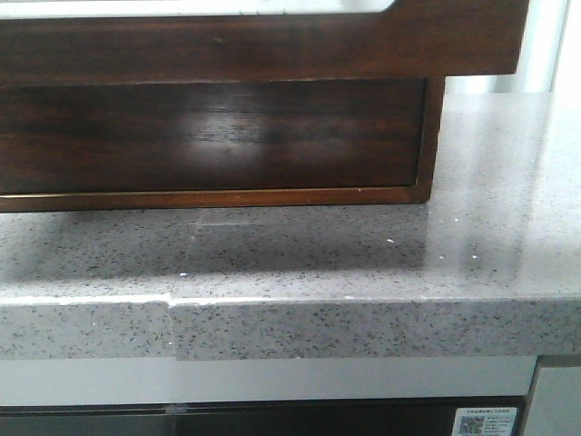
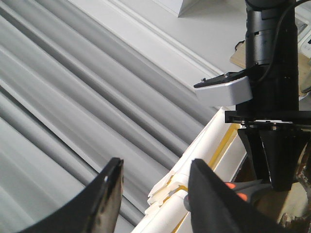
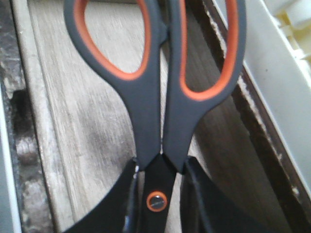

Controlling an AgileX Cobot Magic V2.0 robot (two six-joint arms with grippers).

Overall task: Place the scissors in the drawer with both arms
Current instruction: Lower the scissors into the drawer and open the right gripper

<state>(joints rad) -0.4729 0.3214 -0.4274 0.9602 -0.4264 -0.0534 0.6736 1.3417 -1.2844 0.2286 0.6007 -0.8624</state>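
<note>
Orange-lined grey loops of the scissors (image 3: pixel 155 87) fill the right wrist view, handles pointing away from the right gripper (image 3: pixel 158 194). Its two black fingers (image 3: pixel 109 204) sit on either side of the scissors at the pivot screw, closed in tight against the metal, so the right gripper is clamped on the scissors. Blades run down between the fingers and out of view.

Beyond the handles, past the right gripper's tips: pale worn wood, the inside floor of the drawer (image 3: pixel 82 116). A dark-brown wall of it runs along one side, with white moulded plastic just outside that wall. The scissors hang over the drawer floor; cannot tell whether the loops touch it.

Left gripper (image 2: pixel 155 194): jaws spread wide, clear gap between the two black fingers (image 2: pixel 109 194), nothing in them. Behind that gap only grey ribbed panelling and white trim. Off to the side of the left gripper the right arm (image 2: pixel 272 73) stands upright, its gripper pointing down, with a bit of orange from the scissors (image 2: pixel 234 186) showing at its tip, near the left gripper's finger.

Front view: glossy dark-brown drawer (image 1: pixel 272 41) pulled out over the speckled grey stone counter (image 1: pixel 363 263), its front with the pale gap along the top edge. Neither arm nor the scissors show there.
</note>
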